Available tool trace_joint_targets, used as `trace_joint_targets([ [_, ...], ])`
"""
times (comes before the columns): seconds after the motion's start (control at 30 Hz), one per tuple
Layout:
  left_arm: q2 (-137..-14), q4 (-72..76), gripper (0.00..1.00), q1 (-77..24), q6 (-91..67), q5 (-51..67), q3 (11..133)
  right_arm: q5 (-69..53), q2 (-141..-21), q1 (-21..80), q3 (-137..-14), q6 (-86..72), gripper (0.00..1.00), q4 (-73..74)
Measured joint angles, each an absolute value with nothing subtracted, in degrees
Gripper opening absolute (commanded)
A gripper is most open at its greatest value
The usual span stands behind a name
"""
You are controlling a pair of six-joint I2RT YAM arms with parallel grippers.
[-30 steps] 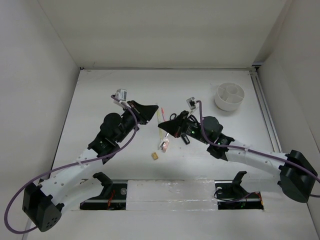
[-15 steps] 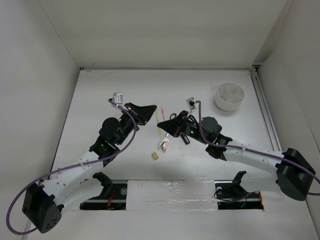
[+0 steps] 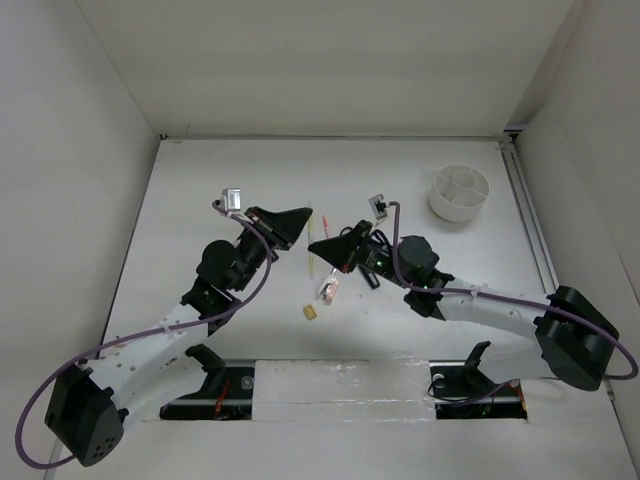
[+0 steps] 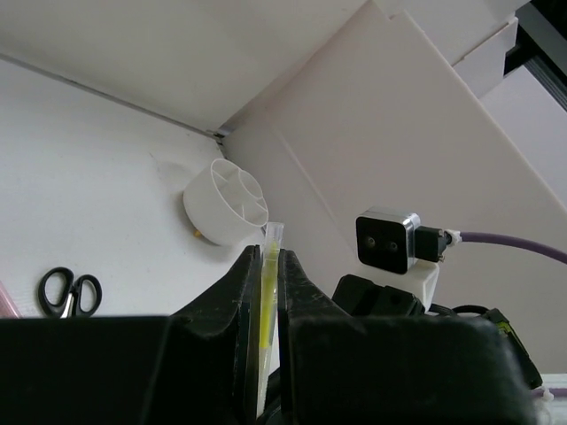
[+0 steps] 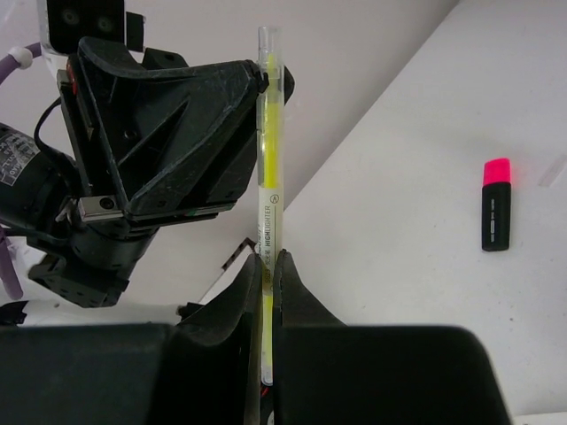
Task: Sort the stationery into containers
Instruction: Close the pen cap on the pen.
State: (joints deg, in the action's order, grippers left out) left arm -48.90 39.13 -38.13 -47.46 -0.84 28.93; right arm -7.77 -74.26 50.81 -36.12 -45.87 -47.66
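The left gripper is clamped on one end of a thin, pale yellow plastic stick. The right gripper pinches this stick further along, so the two arms meet nose to nose over the middle of the white table. Near them on the table lie black-handled scissors and a black marker with a pink cap. The round white plastic tub, divided into compartments, stands well apart in the far right corner.
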Motion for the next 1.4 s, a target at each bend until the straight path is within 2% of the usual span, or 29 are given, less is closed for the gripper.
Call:
trace_joint_targets([
  [0.57,-50.48,41.32,0.00,-38.13,-46.24,0.64,28.93,-12.71,-74.30,48.38,-37.39,-44.01,0.00,-45.36],
  [1.1,-48.90,42.70,0.00,-38.13,-45.43,0.56,27.83,-22.00,-75.46,45.01,-39.07,-49.23,0.00,-46.26],
  [1.3,-48.47,36.91,0.00,-38.13,-43.68,0.60,30.52,-22.37,-75.46,44.97,-40.07,-44.47,0.00,-43.46],
  [1.33,-48.47,34.92,0.01,-38.13,-43.38,0.60,31.73,-22.26,-75.46,44.97,-40.07,-43.90,0.00,-43.62],
  [1.4,-48.51,31.09,0.10,-38.17,-42.63,0.67,34.44,-21.56,-75.46,45.01,-40.07,-43.00,0.00,-44.34],
])
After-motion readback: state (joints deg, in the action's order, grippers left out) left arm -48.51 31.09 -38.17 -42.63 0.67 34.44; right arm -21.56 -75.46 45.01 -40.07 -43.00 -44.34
